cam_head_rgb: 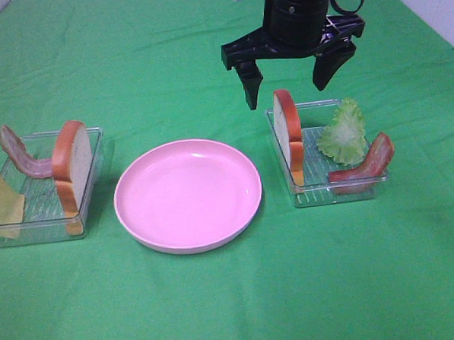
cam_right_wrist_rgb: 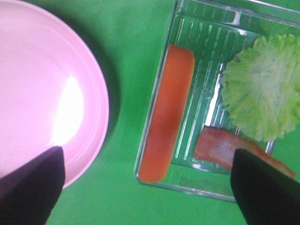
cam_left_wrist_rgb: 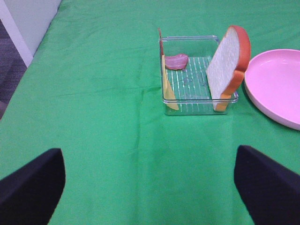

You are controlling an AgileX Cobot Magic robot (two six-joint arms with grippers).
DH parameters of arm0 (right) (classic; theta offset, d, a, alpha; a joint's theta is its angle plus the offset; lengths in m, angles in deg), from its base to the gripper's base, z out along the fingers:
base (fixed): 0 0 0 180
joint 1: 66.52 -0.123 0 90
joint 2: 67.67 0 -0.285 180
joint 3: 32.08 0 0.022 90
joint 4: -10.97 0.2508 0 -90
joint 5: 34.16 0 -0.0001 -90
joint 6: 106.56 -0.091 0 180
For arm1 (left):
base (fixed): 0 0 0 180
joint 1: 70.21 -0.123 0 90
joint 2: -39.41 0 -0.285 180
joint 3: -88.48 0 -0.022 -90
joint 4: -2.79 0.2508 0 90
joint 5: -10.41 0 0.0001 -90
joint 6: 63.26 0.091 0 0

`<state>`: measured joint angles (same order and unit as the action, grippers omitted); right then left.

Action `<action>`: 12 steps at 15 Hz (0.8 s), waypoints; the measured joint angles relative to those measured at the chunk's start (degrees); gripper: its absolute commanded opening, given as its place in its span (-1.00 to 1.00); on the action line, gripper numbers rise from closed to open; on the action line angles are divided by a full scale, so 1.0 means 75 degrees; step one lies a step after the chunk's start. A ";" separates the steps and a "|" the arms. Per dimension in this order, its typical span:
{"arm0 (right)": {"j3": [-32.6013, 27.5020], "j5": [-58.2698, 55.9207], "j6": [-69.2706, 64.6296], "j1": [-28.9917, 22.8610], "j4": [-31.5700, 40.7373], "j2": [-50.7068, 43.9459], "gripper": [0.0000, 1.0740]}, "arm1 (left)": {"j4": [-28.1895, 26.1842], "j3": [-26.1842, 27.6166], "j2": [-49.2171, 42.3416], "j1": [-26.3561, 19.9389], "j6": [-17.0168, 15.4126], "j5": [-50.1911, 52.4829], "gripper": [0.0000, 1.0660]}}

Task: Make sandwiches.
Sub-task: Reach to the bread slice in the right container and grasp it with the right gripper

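**Both grippers gaping wide, sandwich parts waiting in two trays**

A wrinkled green cloth [cam_head_rgb: 219,307] is covering the whole table. A pale wall [cam_head_rgb: 441,10] is showing past its far right corner. In the left wrist view, a white wall base [cam_left_wrist_rgb: 18,33] and a dark grey floor [cam_left_wrist_rgb: 7,65] are running along the cloth's edge.

The left gripper [cam_left_wrist_rgb: 150,187] is hanging over bare cloth, well apart from the left tray [cam_head_rgb: 32,232] — its jaws are standing wide and gripping nothing. In that clear plastic tray a yellow cheese square [cam_head_rgb: 0,203] is leaning at the outer wall. The left bacon strip [cam_head_rgb: 24,156] is arching along the back. The left bread slice [cam_head_rgb: 73,167] is standing on edge at the wall nearest the plate.

The round pink plate [cam_head_rgb: 188,195] is lying between the two trays, just beside each.

In the right tray [cam_head_rgb: 327,194] the right bread slice [cam_head_rgb: 288,136] is standing on edge along the wall nearest the plate. A ruffled lettuce leaf [cam_head_rgb: 345,133] is propping itself up toward the far outer corner. The right bacon strip [cam_head_rgb: 364,166] is leaning at the near outer corner.

The right gripper [cam_head_rgb: 285,91] is hovering above the right bread slice — black fingers spread wide on either side, touching nothing.
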<state>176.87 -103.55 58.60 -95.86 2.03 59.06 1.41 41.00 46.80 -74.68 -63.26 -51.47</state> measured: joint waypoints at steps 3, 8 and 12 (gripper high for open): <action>0.0229 0.0023 0.0053 0.0008 -0.0244 0.0772 0.70 | 0.0000 0.0000 0.0000 0.0000 0.0000 0.0000 0.71; 0.0229 0.0160 -0.0160 0.0008 -0.0306 0.1070 0.06 | 0.0000 0.0000 0.0000 0.0000 0.0000 0.0000 0.71; 0.0260 0.0000 -0.0527 0.0008 -0.0718 0.1070 -1.00 | 0.0000 0.0000 0.0000 0.0000 0.0000 0.0000 0.71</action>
<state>178.82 -103.55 54.64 -95.80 -3.36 67.09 1.41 41.00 46.80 -74.68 -63.26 -51.47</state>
